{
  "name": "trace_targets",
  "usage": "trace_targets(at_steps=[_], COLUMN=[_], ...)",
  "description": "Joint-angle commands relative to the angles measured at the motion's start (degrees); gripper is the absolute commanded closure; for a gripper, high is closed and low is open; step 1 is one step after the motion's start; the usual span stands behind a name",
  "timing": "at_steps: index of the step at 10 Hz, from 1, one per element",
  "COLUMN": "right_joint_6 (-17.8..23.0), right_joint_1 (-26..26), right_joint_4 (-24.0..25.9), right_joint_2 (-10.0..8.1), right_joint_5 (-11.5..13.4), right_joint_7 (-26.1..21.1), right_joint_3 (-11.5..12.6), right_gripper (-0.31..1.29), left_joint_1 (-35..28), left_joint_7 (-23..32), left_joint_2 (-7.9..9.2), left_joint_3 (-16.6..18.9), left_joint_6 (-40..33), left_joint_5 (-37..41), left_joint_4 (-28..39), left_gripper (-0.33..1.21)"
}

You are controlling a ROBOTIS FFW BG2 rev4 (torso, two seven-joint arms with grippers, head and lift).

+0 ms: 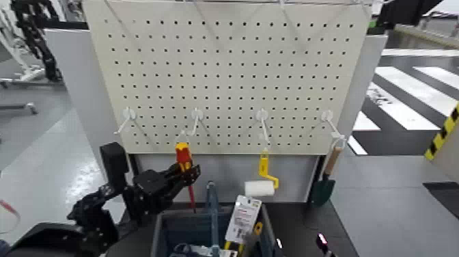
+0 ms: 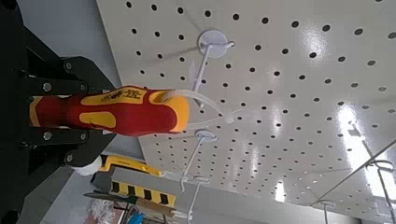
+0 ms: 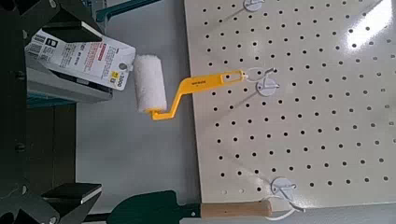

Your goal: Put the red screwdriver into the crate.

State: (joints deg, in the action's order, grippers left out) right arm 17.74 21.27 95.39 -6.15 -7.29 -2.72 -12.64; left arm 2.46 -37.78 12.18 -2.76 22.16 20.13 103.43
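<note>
The red screwdriver point(image 1: 183, 160), with a red handle and yellow cap, is held upright in front of the pegboard, just below a white hook point(image 1: 197, 122); its thin shaft points down behind the crate's far rim. My left gripper point(image 1: 179, 176) is shut on its handle; the left wrist view shows the handle point(image 2: 117, 110) clamped between the dark fingers point(image 2: 47, 82). The dark grey crate point(image 1: 161, 229) stands directly below, at the bottom of the head view. My right gripper point(image 3: 26, 110) is open and empty, low at the right near the crate point(image 3: 47, 93).
A white paint roller point(image 1: 262, 183) with a yellow handle and a wooden-handled green trowel point(image 1: 326, 176) hang on the pegboard point(image 1: 225, 68) to the right. The crate holds a blue-handled tool point(image 1: 212, 208) and a packaged item point(image 1: 244, 217).
</note>
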Motion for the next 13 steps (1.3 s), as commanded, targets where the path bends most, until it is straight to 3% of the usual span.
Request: trace_targets(at_steps=[1, 5, 8, 13], right_joint_6=[0.0, 0.1, 0.1, -0.2], right_joint_1=[0.0, 0.0, 0.0, 0.1], right_joint_4=[0.0, 0.1, 0.1, 0.3], right_joint_2=[0.00, 0.00, 0.00, 0.00], right_joint_5=[0.0, 0.0, 0.0, 0.0], right_joint_7=[0.0, 0.0, 0.0, 0.0], right_joint_3=[0.1, 0.1, 0.1, 0.1], right_gripper=[0.16, 0.16, 0.16, 0.16], left_joint_1=[-2.9, -7.6, -11.5, -11.6], left_joint_7=[0.2, 0.1, 2.3, 0.5], left_joint_2=[-0.14, -0.31, -1.37, -2.16], left_joint_3=[1.7, 3.7, 4.4, 2.1], left_joint_6=[4.6, 8.0, 2.7, -1.0], left_joint_5=[0.3, 1.0, 4.3, 11.9], left_joint_4=[4.1, 6.7, 4.9, -3.6], left_gripper=[1.19, 1.19, 1.19, 1.19])
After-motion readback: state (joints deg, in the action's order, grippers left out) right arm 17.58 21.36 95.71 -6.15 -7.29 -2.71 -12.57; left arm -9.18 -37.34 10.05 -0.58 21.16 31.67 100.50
